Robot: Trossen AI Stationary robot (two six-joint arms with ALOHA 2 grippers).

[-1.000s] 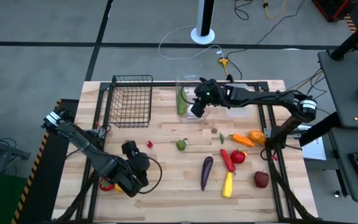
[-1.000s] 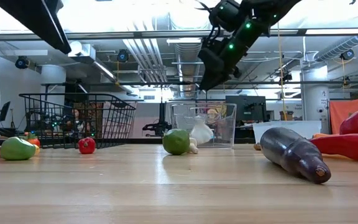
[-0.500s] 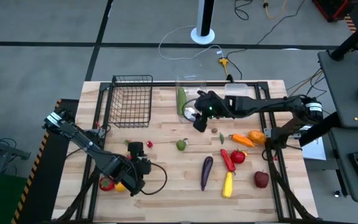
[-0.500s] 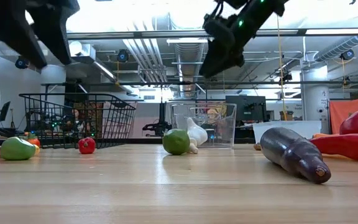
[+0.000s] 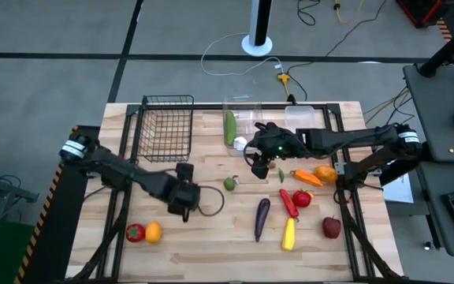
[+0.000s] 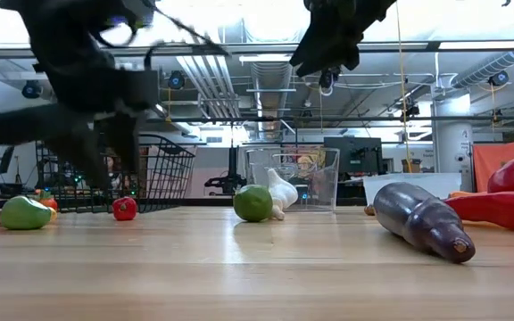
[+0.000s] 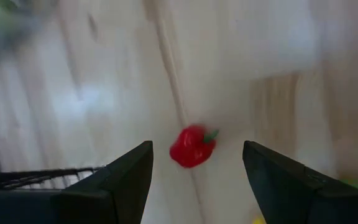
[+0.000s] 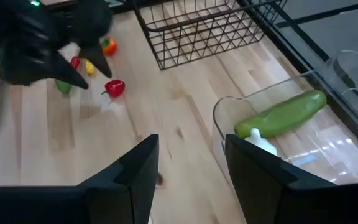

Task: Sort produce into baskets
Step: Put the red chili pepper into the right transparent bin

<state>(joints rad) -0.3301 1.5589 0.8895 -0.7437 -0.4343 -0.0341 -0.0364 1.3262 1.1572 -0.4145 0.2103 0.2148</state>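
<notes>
Two arms: you have both over the worktop (image 5: 211, 237), neither holding anything.
Left gripper (image 5: 184, 203): you see it above the worktop's middle-left, near the small red pepper (image 5: 189, 183); its fingers (image 7: 114, 180) stand apart with nothing between them, and the pepper shows past them in the left wrist view (image 7: 191, 146).
Right gripper (image 5: 257, 163): you find it just in front of the tall clear bin (image 5: 243, 106), above the worktop; its fingers (image 8: 135, 171) are parted and empty.
Tall clear bin: it holds the cucumber (image 5: 230, 127) and the garlic (image 5: 240, 143); in the right wrist view the cucumber (image 8: 284, 114) lies aslant with the garlic (image 8: 261, 143) at its lower end.
Wire basket (image 5: 166, 130): it stands at the far left of the worktop, beside the tall bin; you see nothing in it.
Shallow bin (image 5: 304, 116): it sits at the far edge, to the right of the tall bin.
Green fruit (image 5: 230, 184): it rests on the worktop's middle, between the two grippers.
Front left: a red fruit (image 5: 135, 232) and an orange one (image 5: 154, 231) lie touching.
Right side: the eggplant (image 5: 262, 218), a long red pepper (image 5: 288, 202), a tomato (image 5: 302, 199), a yellow pepper (image 5: 289, 234), an apple (image 5: 332, 227), an orange pepper (image 5: 307, 177) and an orange fruit (image 5: 325, 172) lie loose on the worktop.
</notes>
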